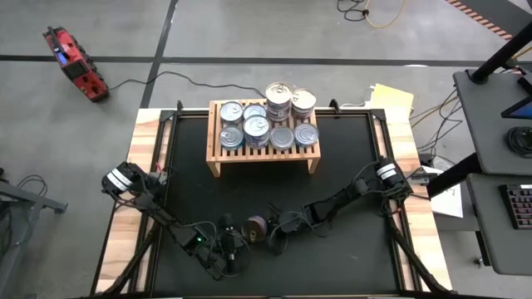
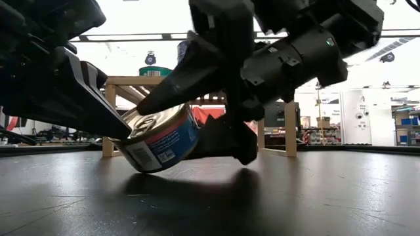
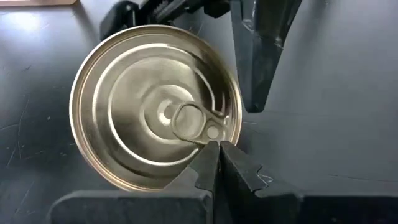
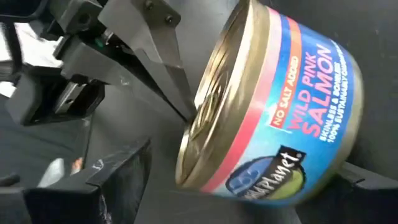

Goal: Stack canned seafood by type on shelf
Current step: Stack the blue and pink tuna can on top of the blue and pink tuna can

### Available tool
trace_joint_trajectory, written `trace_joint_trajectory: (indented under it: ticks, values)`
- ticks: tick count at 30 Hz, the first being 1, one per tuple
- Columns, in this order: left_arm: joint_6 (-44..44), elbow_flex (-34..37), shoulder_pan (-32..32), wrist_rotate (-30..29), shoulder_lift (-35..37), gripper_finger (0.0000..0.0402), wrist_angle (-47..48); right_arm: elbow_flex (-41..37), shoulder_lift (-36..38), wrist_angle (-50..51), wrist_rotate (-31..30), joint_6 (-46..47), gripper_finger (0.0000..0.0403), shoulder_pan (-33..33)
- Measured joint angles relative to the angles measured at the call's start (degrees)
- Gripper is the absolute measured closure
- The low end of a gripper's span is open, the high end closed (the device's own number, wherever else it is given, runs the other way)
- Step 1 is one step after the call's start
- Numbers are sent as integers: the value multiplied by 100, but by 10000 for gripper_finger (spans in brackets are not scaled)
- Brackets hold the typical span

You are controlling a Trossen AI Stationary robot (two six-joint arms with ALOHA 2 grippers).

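The shelf (image 1: 264, 154) is carrying the other tins at the back of the tabletop (image 1: 349, 178). Near the front, a salmon can (image 2: 161, 141) is tilting on its edge: rigid, fairly heavy, slippery-sided, best gripped across the label. The right claw (image 2: 216, 115) is spreading around it; the left claw (image 3: 217, 163), pressed together, is touching its lid.

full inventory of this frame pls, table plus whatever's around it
salmon tin: one, gold lid, blue and red label, tilted on the mat near the front edge, between the two claws
tins on shelf: about eight, silver lids, some stacked, on the slatted top
shelf: one, light wood, far half of the table
table: one, black mat, wood edges
red device: one, on the floor, far left
yellow paper: one, off the table's far right corner
left claw: shut, tips against the tin's lid near the pull tab
right claw: open wide, fingers either side of the tilted tin
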State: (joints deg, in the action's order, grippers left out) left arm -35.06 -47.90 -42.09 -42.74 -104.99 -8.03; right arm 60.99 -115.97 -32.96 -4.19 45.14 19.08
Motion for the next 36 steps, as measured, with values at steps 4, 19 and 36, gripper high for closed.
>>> trace_joint_trajectory:
  ticks: [4,19,36]
  values:
    - [1,0,-11,0,0,401,0,210,-1,289,-35,-252,102,1]
    - [-1,2,-11,-24,0,401,-36,134,1,263,-328,-473,212,1]
    - [1863,-443,-572,-898,604,402,-102,-735,1320,996,-412,-768,212,1]
